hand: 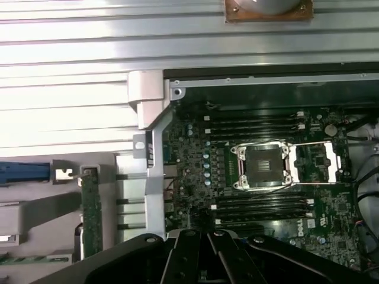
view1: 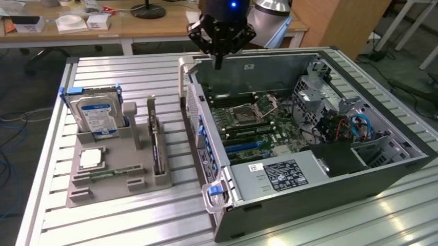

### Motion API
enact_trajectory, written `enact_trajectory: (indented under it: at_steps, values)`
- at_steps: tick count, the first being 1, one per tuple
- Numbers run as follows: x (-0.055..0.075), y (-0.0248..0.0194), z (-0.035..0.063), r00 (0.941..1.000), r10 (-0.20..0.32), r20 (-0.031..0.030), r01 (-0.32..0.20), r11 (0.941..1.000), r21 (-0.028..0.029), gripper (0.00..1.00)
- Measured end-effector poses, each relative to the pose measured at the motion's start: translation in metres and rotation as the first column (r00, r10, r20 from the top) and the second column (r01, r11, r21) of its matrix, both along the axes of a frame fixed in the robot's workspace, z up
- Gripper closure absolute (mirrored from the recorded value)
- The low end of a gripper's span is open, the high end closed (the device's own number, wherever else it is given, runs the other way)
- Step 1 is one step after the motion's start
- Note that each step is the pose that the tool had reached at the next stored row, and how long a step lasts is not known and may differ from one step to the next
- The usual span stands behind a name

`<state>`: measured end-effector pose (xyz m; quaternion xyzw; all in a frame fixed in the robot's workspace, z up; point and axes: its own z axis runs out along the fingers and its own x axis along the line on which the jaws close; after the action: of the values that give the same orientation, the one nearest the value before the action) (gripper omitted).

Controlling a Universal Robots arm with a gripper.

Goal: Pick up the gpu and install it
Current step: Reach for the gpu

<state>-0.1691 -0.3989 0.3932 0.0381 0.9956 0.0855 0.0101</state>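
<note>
The gpu (view1: 157,148) is a thin dark card with a metal end, standing on edge in a slot of the grey holder tray (view1: 110,192) at the exterior view's left. It appears as a narrow green strip in the wrist view, gpu (hand: 90,213). My gripper (view1: 218,62) hangs shut and empty over the far wall of the open computer case (view1: 321,182), well away from the card. In the wrist view the gripper (hand: 204,239) has its dark fingers together above the motherboard (hand: 195,160).
A silver hard drive (view1: 98,115) with a blue label stands upright in the tray, with a processor chip (view1: 91,159) and a small memory stick (view1: 110,173) beside it. The case lies open on a slatted aluminium table (view1: 123,72). Desks with clutter stand behind.
</note>
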Motion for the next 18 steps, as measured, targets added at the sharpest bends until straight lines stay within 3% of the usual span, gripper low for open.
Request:
enact_trajectory:
  at_steps: [18]
  values:
    - [-0.082, 0.0000, -0.0005, 1.0000, 0.000, 0.0000, 0.000, 1.0000, -0.0005, 0.90]
